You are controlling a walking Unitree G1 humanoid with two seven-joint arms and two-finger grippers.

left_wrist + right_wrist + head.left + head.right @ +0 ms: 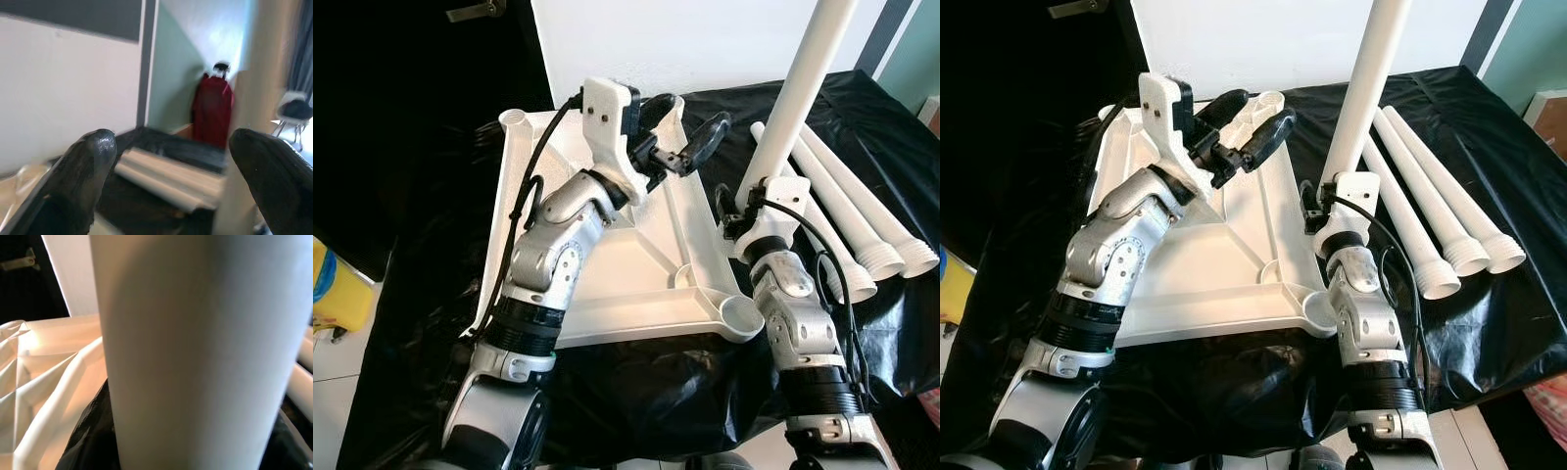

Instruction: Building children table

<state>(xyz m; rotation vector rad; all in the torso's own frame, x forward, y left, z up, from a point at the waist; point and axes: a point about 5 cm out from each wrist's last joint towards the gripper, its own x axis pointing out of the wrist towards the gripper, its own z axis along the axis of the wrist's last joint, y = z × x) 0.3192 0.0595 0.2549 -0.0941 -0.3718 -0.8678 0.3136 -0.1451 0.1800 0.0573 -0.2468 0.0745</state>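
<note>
Three legs (862,211) flat | right hand (749,201) pinching upright leg (803,88) — left hand (680,147) spread

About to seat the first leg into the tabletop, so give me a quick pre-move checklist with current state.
1. Right gripper shut on the long white plastic table leg: ok.
2. Leg held near upright: ok, slight tilt.
3. Upside-down white plastic tabletop lying flat on the black sheet: ok.
4. Near round corner socket unobstructed: ok.
5. Left gripper open, hovering over the tabletop, holding nothing: ok.
6. Leg's lower end aligned with the socket: cannot tell, hidden behind the right arm.
</note>
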